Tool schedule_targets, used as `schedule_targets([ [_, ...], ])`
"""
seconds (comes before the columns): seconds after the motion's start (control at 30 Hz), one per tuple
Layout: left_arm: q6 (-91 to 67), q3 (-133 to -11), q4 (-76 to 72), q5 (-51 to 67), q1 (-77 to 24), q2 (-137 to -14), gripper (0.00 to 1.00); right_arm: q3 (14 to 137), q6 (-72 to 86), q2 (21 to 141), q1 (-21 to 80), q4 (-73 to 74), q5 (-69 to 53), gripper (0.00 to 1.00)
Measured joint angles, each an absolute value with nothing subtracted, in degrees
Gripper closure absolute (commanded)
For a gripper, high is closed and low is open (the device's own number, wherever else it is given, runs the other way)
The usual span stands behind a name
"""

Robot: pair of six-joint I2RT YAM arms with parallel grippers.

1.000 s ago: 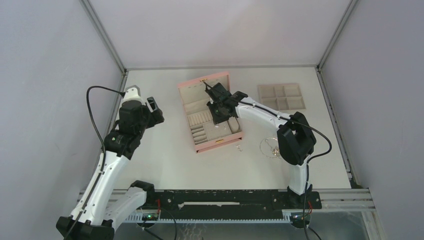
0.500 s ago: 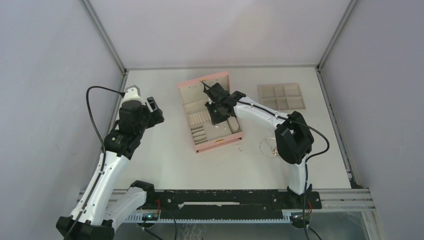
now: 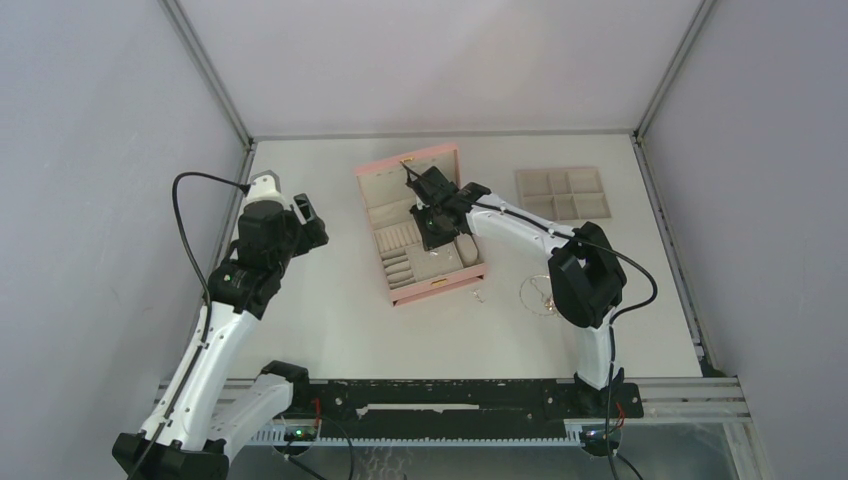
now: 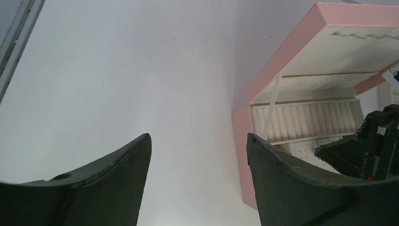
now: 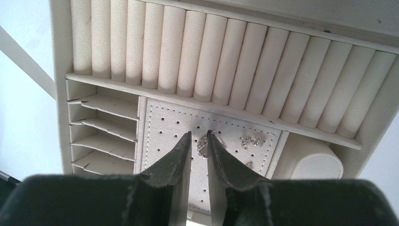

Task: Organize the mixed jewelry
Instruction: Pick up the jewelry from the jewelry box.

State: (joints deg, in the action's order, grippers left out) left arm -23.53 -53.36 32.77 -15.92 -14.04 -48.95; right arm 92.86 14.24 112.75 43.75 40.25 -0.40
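Observation:
The pink box lies open mid-table. My right gripper reaches into it, over the perforated beige panel. Its jaws stand a narrow gap apart, with a sparkly silver earring beneath the tips, just above or on the panel. Another sparkly earring lies on the panel to the right, with a tiny piece below it. A thin looped chain and a small silver bit lie on the table in front of the box. My left gripper hangs open and empty left of the box.
The flat beige compartment tray sits at the back right. Inside the box, ring rolls run along the far side, slanted slots sit to the left and a padded cushion to the right. The raised lid stands behind.
The right arm has edged slightly left over the box with its jaws a touch narrower. The left arm has not moved.

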Motion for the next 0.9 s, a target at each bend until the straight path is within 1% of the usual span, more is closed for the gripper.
schedule_targets([
  [0.43,-23.55,-53.36,32.77,-15.92,-14.04,-48.95,0.22,93.47,12.97,112.79,45.58,40.18,-1.48,0.74],
  [0.9,-23.55,-53.36,33.23,-15.90,-14.04,-48.18,0.22,93.01,14.68,112.40,43.62,39.55,2.79,0.74],
])
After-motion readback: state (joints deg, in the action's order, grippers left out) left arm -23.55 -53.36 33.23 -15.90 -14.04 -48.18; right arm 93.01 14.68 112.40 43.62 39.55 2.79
